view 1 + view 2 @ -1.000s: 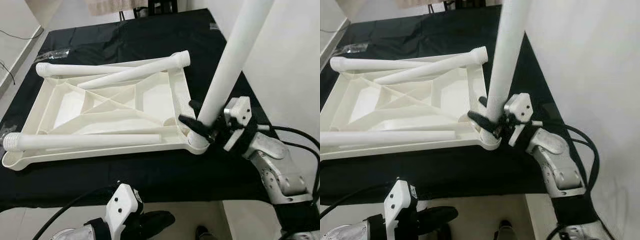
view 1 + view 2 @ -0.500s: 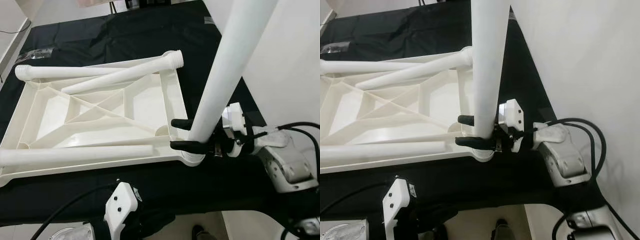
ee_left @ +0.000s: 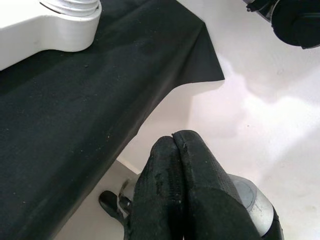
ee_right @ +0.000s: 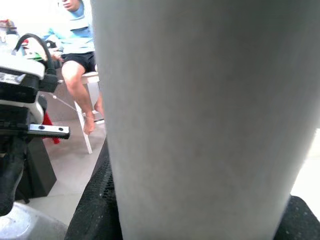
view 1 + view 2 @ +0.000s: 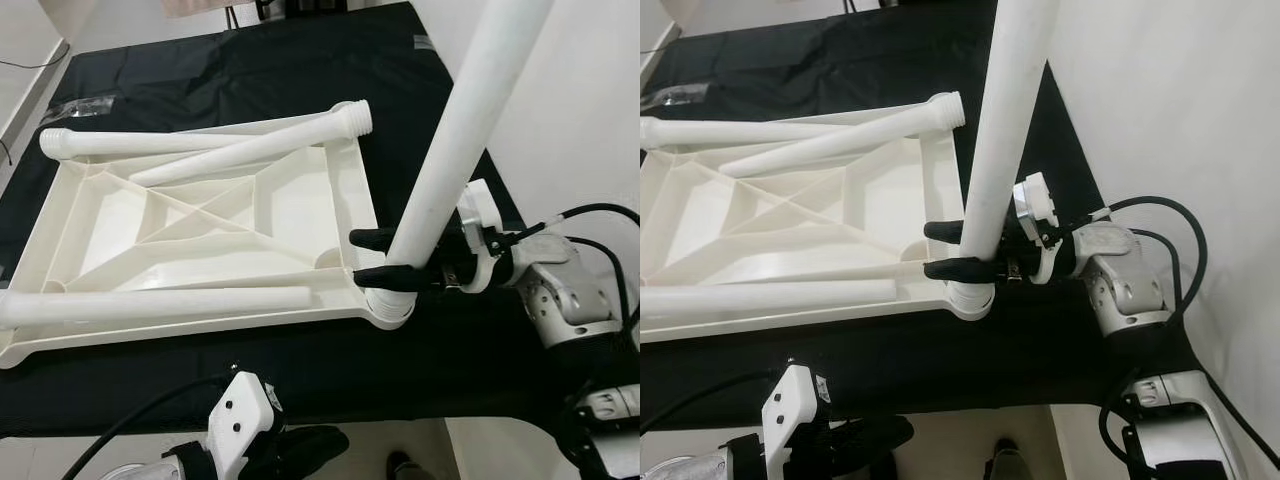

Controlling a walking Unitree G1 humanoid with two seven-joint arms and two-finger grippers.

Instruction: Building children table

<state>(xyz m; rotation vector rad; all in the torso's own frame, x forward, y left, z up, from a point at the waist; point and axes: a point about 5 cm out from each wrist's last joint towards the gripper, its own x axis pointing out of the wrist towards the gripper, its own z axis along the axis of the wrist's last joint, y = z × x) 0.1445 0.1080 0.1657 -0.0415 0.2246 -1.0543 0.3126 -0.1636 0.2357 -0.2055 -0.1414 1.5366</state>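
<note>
The upright table leg (image 5: 455, 140) runs off the frame's top edge. Its foot hides the corner socket (image 5: 388, 308). The near loose leg (image 5: 150, 305) is cut at the left.

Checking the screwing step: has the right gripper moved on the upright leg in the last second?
Yes. The right gripper, shut on the leg, has rolled: its fingers slanted up away from the socket before and now lie level above it.

tabletop (image 5: 200, 230) on cloth (image 5: 250, 80) — legs (image 5: 170, 300) across
</note>
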